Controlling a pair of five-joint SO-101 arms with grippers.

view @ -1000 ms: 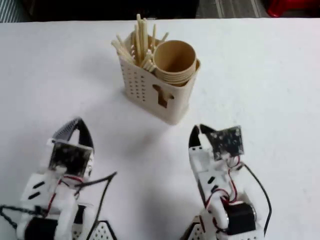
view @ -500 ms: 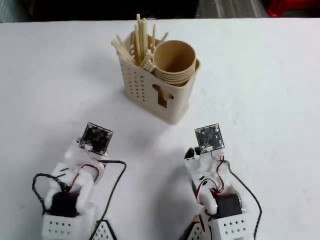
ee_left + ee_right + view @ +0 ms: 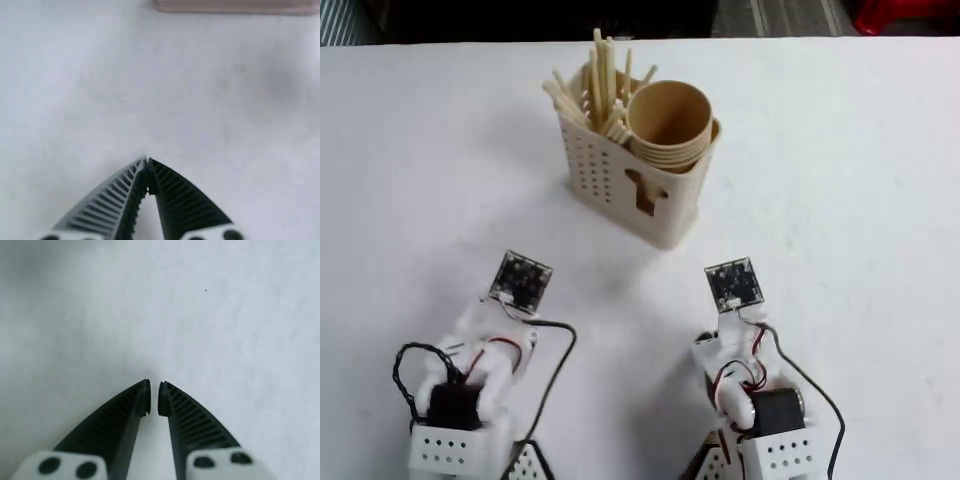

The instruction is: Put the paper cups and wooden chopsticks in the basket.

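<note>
Both arms have folded back toward the worktop's (image 3: pixel 850 150) near edge, the left gripper (image 3: pixel 147 165) pressed together and the right gripper (image 3: pixel 154 399) nearly so. The cream perforated basket (image 3: pixel 638 190) stands mid-worktop, holding stacked paper cups (image 3: pixel 670 125) and upright wooden chopsticks (image 3: pixel 598 80).

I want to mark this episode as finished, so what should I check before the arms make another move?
1. Paper cups stacked inside the basket: ok.
2. Wooden chopsticks standing in the basket beside the cups: ok.
3. Basket upright on the table: ok.
4. Left gripper empty, fingers together: ok.
5. Right gripper empty, fingers nearly touching: ok.
6. Both arms apart from the basket: ok.
</note>
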